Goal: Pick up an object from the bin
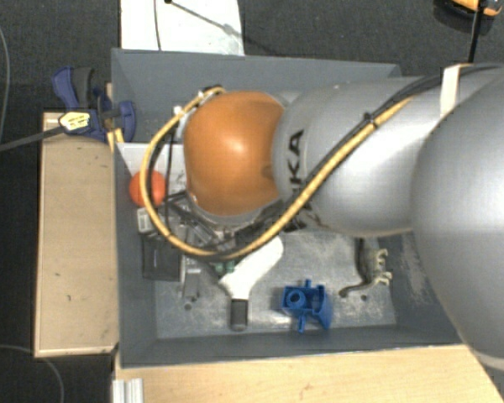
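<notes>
My gripper (193, 235) hangs under the orange wrist cover over the left half of the bin, and mostly its dark body shows. Just below it lies a white oblong piece with a black tip (245, 277), slanting toward the front wall. A black block (159, 263) lies at its left, by the left wall. An orange ball (141, 188) peeks out behind it, against the left wall. I see nothing held.
A blue plastic part (307, 306) lies near the front wall, right of the white piece. Farther right lies a grey toy animal with a curved tail. White paper (147, 159) lies at the back left. The arm covers the bin's middle and right.
</notes>
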`<state>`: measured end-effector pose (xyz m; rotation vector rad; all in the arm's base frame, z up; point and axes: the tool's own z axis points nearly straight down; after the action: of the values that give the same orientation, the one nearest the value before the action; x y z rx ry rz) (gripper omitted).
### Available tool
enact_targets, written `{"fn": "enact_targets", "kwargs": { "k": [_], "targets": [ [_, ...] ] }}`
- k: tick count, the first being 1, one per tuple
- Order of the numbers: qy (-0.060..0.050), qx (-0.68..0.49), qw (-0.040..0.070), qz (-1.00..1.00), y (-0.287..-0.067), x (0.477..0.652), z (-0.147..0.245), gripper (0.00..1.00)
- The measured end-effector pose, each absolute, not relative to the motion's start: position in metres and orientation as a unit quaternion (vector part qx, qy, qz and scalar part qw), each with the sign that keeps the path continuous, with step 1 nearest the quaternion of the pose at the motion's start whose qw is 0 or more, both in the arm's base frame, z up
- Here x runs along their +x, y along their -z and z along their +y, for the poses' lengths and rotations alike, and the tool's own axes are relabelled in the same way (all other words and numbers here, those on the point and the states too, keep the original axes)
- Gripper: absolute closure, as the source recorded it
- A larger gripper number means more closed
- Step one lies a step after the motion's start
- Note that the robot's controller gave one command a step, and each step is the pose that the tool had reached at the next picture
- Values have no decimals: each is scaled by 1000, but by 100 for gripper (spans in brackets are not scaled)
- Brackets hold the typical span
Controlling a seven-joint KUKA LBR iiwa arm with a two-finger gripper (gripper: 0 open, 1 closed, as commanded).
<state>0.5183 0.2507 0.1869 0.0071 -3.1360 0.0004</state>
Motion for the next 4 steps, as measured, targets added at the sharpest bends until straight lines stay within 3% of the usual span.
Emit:
{"fn": "enact_targets", "kwargs": {
  "k": [1, 2, 3, 4],
  "targets": [
    [1, -1, -1, -1000, -192, 520, 249, 0],
    [2, 60, -2, -998, -138, 554, 254, 0],
    [0, 53, 2, -999, -97, 564, 253, 0],
    [3, 48, -4, -999, -131, 556, 250, 0]
  ]
}}
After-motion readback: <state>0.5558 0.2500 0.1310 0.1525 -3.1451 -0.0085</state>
